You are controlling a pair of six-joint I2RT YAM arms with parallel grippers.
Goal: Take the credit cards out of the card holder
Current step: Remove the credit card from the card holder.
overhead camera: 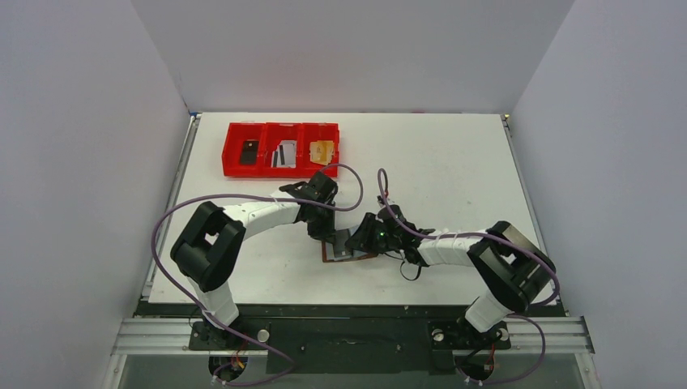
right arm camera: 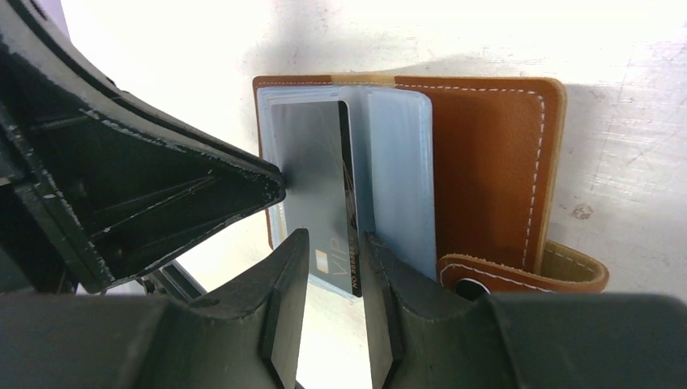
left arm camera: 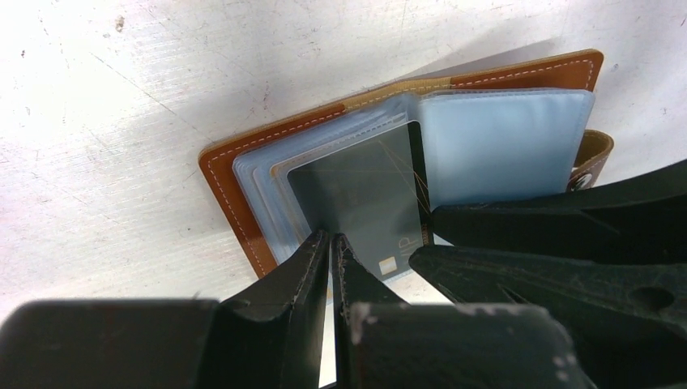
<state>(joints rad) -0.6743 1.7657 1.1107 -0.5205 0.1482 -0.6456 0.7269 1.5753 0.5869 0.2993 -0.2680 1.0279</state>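
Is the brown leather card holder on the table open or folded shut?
Open. The brown leather card holder lies spread flat, its grey-blue plastic sleeves exposed, and a dark grey card sticks partly out of one.

The left arm [overhead camera: 251, 215] and right arm [overhead camera: 454, 243] both fold inward, elbows out and wrists dipped low. The left gripper [left arm camera: 330, 240] is pinched nearly closed. The right gripper [right arm camera: 334, 243] faces it, close by, its jaws parted by a moderate gap.

1 card holder [right arm camera: 486, 162], 1 tray [overhead camera: 282, 173].
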